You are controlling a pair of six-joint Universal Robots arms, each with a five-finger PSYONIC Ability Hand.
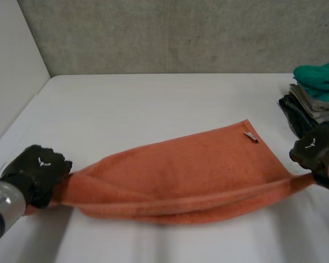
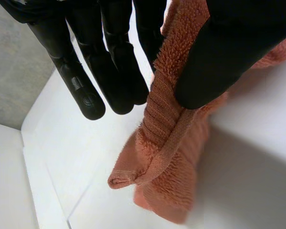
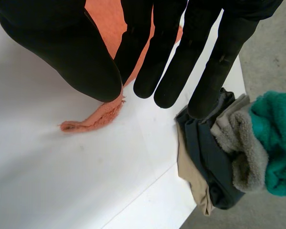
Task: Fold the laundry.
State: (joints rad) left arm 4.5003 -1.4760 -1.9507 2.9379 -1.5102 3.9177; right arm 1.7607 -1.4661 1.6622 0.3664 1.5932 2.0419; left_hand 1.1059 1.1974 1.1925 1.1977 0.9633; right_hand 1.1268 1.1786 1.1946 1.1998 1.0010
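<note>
Lower left, the left hand (image 1: 35, 172) pinched one end of the orange terry towel (image 1: 186, 175) between thumb and straight fingers; the right hand (image 1: 313, 149), mid-right, pinched the other.

Towel (image 1: 181, 175) lies across table (image 1: 153, 104), clothes pile (image 1: 315, 98) far right

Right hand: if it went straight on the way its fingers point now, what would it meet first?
Probably the bare white table; the dark cloth of the clothes pile lies just past the right hand's outer fingertips in its wrist view; past the others is bare white table. Depth is unclear, so the pile could come first.
</note>
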